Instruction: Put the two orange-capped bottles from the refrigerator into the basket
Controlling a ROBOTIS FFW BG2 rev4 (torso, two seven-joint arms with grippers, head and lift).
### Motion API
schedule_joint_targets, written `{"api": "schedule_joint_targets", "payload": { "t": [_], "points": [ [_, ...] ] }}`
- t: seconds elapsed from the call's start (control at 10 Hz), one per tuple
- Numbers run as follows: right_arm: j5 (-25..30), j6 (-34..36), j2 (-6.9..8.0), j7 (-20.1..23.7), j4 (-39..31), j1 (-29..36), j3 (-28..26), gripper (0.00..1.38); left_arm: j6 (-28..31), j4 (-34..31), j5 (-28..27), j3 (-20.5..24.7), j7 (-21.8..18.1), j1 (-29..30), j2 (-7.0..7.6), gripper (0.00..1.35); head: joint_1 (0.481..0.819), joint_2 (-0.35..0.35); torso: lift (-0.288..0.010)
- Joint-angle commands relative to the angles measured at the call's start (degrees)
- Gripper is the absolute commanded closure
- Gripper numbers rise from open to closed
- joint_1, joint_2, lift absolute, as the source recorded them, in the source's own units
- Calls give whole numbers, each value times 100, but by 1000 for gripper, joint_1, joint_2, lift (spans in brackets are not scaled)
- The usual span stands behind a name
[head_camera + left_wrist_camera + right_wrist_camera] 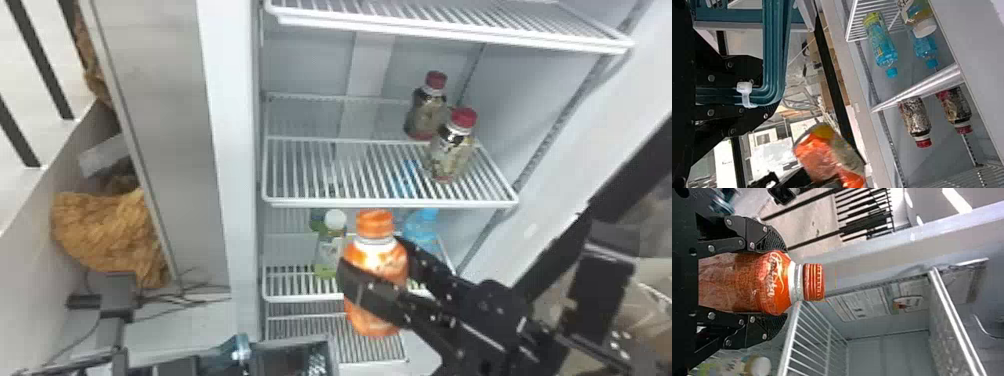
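Observation:
In the head view my right gripper (pixel 376 265) is shut on an orange-capped bottle (pixel 372 320), held upright before the lower shelves. The right wrist view has this bottle (pixel 768 284) between the pads of the right gripper (pixel 782 284), its cap beyond them. The left gripper (pixel 197 365) is at the head view's bottom edge, beside the blue-green handle (pixel 240 347). In the left wrist view the left gripper (pixel 775 94) is shut on that ribbed handle (pixel 775 51); the basket's teal rim (pixel 730 15) runs behind.
Two red-capped bottles (pixel 452 150) stand on the middle refrigerator shelf (pixel 320 202). Below are a white-capped bottle (pixel 330 250) and a blue one (pixel 422 232). The refrigerator's left side wall (pixel 235 150) and right frame (pixel 560 200) flank the opening.

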Motion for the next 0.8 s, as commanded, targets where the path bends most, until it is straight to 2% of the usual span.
{"api": "schedule_joint_targets", "payload": {
  "t": [0.0, 0.2, 0.3, 0.4, 0.5, 0.7],
  "points": [
    [-9, 381, -51, 199, -183, 164, -118, 889, 1, 0, -15, 2, 1, 0, 9, 1207, 695, -190, -40],
    [71, 522, -113, 612, -56, 164, -210, 889, 1, 0, -3, 13, -8, 15, 17, 1207, 695, -189, -40],
    [151, 705, -139, 779, 183, 23, -153, 889, 1, 0, -3, 13, -8, 15, 17, 1207, 695, -191, -40],
    [231, 719, -245, 1113, 549, -300, 30, 889, 1, 0, -26, -10, -8, 15, 17, 1207, 695, -194, -40],
    [368, 789, -280, 1386, 717, -469, 121, 889, 1, 0, -60, -10, -8, 0, 9, 1207, 695, -180, -40],
    [391, 986, -332, 1720, 760, -497, 110, 889, 1, 0, -72, 2, -8, 15, 9, 1207, 695, -159, -40]
  ]
}}
